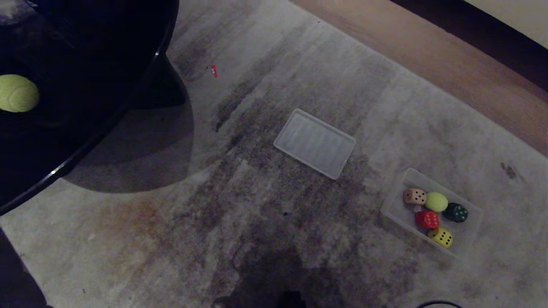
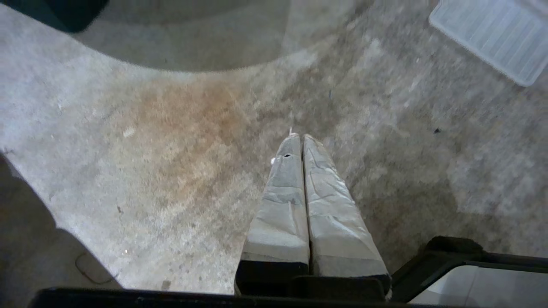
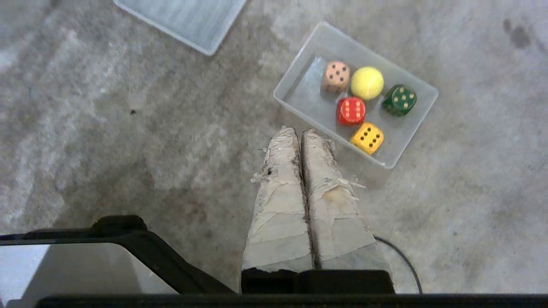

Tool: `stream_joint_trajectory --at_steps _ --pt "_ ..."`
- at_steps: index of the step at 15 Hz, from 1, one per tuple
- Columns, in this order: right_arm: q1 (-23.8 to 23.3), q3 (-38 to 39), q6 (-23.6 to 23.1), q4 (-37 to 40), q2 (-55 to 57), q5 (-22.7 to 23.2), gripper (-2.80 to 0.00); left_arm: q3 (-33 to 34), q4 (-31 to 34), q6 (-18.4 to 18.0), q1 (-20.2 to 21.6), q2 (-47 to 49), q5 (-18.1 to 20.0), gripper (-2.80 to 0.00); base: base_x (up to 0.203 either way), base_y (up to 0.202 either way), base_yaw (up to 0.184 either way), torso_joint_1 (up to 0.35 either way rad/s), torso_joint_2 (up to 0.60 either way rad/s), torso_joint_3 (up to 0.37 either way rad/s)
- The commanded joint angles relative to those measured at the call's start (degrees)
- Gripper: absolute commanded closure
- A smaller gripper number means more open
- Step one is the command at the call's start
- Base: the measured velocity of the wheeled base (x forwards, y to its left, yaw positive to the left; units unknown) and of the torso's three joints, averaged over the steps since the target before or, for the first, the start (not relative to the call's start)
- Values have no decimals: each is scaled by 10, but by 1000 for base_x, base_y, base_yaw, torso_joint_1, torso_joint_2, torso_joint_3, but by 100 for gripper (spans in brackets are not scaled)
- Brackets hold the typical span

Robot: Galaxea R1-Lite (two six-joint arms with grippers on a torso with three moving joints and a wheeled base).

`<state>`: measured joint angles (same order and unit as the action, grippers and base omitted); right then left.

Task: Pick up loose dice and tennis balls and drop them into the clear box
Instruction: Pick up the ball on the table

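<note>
The clear box [image 1: 396,201] [image 3: 299,92] sits on the grey carpet at the right. Inside it lie a beige die [image 1: 414,196] [image 3: 335,76], a red die [image 1: 427,219] [image 3: 351,111], a dark green die [image 1: 455,212] [image 3: 399,100], a yellow die [image 1: 440,237] [image 3: 367,137] and one tennis ball [image 1: 436,202] [image 3: 367,83]. Another tennis ball [image 1: 17,93] rests on the round black table at the far left. My right gripper [image 3: 300,131] is shut and empty, hanging above the carpet just short of the box. My left gripper [image 2: 301,137] is shut and empty over bare carpet. Neither arm shows in the head view.
A round black table [image 1: 85,64] fills the upper left, casting a shadow on the carpet. A flat ribbed translucent panel [image 1: 314,143] [image 2: 492,36] lies mid-carpet. A small red cap [image 1: 213,70] lies beyond it. Wooden floor [image 1: 428,51] borders the carpet at the back right. A black cable [image 3: 402,261] runs near my right gripper.
</note>
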<state>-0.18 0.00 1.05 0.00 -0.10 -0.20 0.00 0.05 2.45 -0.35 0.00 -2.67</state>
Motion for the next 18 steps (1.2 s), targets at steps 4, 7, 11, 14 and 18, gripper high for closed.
stream_joint_trajectory --at_steps 4,7,11,14,18 --pt "0 1 0 0 1 -1 0 1 0 0 0 1 0 0 0 0 0 2 4 198" --pt "0 1 1 0 1 0 0 1 0 0 0 1 0 0 0 0 0 1 2 202" --pt "0 1 0 0 1 -1 0 1 0 0 0 1 0 0 0 0 0 2 0 198" --pt "0 1 1 0 1 0 0 1 0 0 0 1 0 0 0 0 0 2 3 201" --pt "0 1 1 0 1 0 0 1 0 0 0 1 0 0 0 0 0 3 1 201"
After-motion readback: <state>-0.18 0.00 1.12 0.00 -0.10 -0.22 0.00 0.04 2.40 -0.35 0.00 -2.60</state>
